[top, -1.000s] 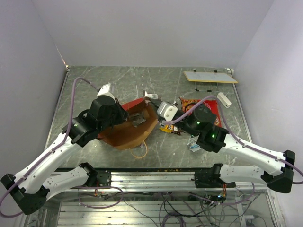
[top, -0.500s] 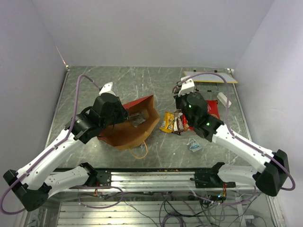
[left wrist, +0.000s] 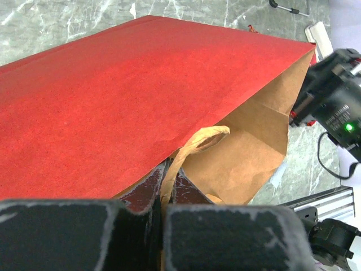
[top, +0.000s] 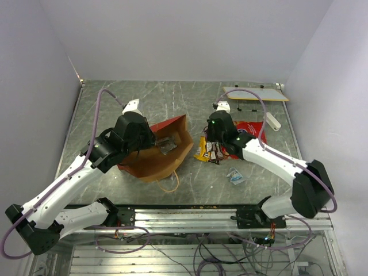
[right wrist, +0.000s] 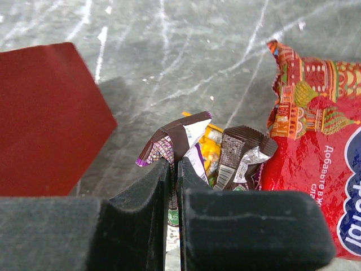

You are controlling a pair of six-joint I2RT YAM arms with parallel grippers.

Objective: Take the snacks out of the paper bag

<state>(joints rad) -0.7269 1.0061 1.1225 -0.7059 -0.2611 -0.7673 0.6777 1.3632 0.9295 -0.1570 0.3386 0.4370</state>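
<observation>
Right wrist view: right claw (right wrist: pixel 172 169) closed on a corner of a small brown wrapper (right wrist: pixel 176 138); red packet (right wrist: pixel 316 147) lies to its right, bag (right wrist: pixel 45 113) to its left. Left claw (left wrist: pixel 167 178) pinches the bag's handle. I judge the thin corner grip may slip, dropping the wrapper.

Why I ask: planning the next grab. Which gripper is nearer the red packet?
Right. The right gripper pinches a small wrapper just beside the red packet. The left gripper clamps the bag by its handle, much farther off, beyond the wrapper.
</observation>
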